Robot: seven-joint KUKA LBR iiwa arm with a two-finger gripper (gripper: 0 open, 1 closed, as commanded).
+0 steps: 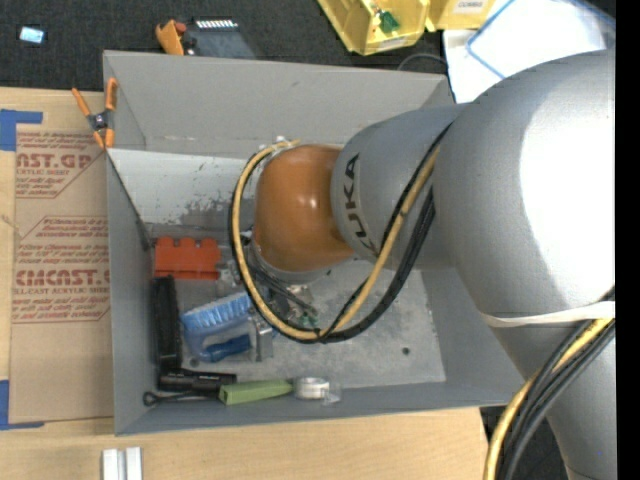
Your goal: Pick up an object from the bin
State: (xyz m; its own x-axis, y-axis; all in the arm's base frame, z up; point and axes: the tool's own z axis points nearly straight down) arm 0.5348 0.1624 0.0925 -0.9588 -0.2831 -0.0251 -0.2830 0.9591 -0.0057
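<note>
Because the arm (470, 198) reaches in from the right and bends down low, its round orange cover (295, 208) hangs over the middle of the bin (300, 98) and hides most of what is under it. The jaws sit below that cover, close to the bin floor, and I cannot tell if they are open or closed. Just beside them, on the left, lies a blue brush (215, 318). I think it is the thing to pick, since it is the closest. An orange block (185, 258) rests past the brush, at the foot of the sloping wall. A black bar (165, 323) lies along the left wall. A green pen (255, 392) and a clear roll (312, 389) lie by the front wall, maybe because loose things slide to the edges.
</note>
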